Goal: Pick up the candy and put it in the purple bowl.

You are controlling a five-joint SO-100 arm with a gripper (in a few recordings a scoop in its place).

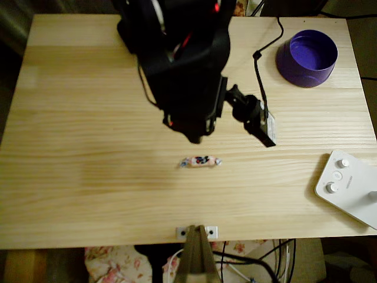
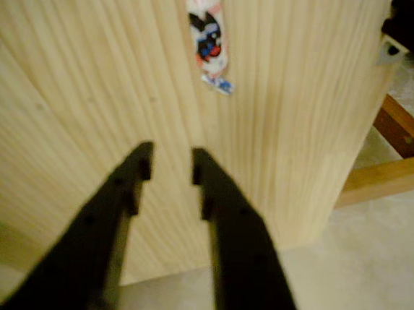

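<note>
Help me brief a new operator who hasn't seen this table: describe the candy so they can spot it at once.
Start from the light wooden table in the overhead view and look just below the black arm, near the middle. The candy lies there alone on bare wood. It is a small pinkish-white wrapped sweet with dark markings and twisted ends, far smaller than the purple bowl.

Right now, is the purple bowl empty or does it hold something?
Empty. In the overhead view the purple bowl shows only its bare purple floor, and the candy lies on the wooden table.
</note>
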